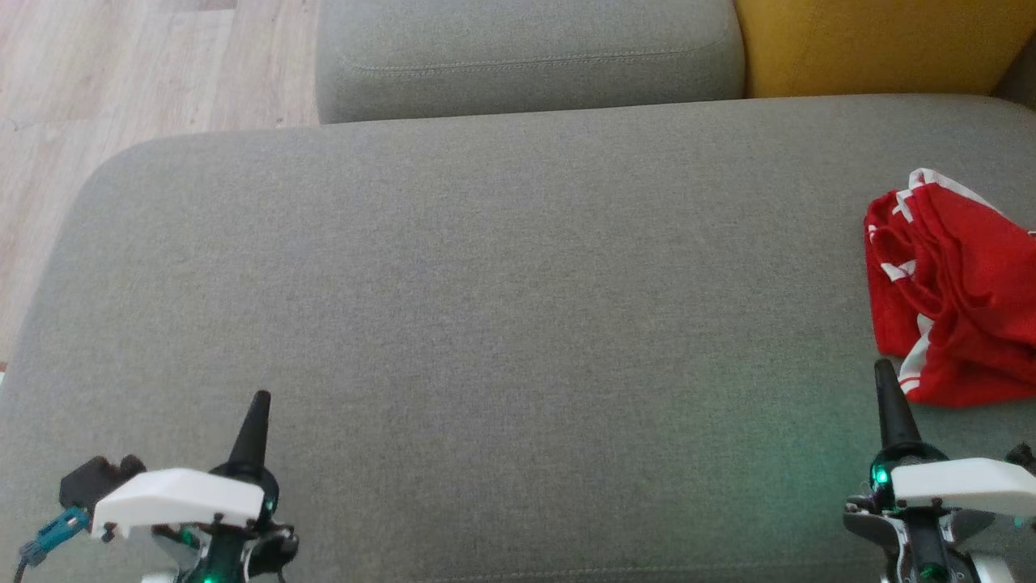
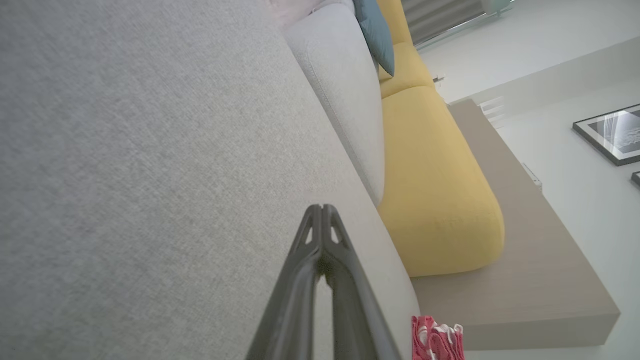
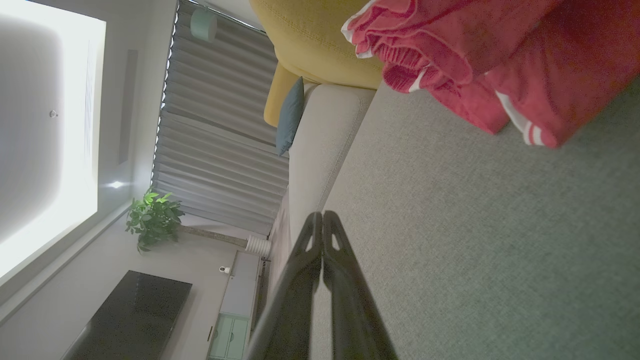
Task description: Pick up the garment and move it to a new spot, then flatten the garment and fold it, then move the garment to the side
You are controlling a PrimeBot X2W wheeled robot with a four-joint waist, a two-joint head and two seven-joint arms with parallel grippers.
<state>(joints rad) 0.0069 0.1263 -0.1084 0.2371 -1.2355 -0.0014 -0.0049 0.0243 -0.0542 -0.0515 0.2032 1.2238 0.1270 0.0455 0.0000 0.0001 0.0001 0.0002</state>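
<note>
Red white-striped garment [image 1: 955, 291], grey sofa seat [image 1: 486, 283], yellow cushion [image 1: 874, 44]

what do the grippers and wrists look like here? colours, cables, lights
Left gripper and right gripper: two long dark fingers each, tapering to a point, with triangular cut-outs near the tips in the wrist views. Each wrist carries a white angular cover and green lights. A teal cable connector sits beside the left wrist.
</note>
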